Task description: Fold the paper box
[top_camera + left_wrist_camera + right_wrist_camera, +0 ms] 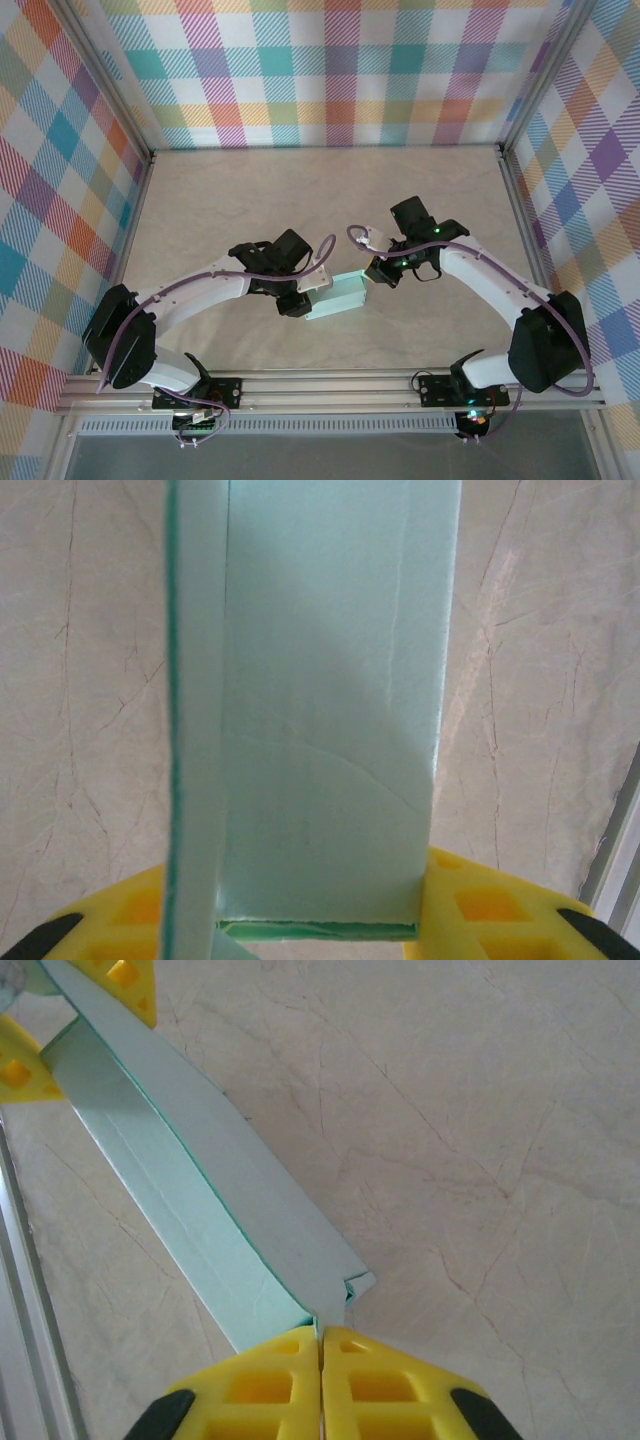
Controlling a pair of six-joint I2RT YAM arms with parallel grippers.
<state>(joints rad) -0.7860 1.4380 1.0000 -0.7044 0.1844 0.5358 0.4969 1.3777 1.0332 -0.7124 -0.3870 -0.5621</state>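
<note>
Marbled table (300,200) lies beneath the paper box (338,296), near its front edge. Left gripper (308,300) clamps one end, and right gripper (373,272) pinches the opposite corner

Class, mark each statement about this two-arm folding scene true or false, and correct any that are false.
1. The paper box lies between the left gripper and the right gripper, each gripping one end. True.
2. The right gripper's fingers are spread wide apart. False: they are pressed together on a thin edge of the card.
3. The box is pink. False: it is pale mint-teal.
4. The table is pale beige with fine veins. True.
</note>
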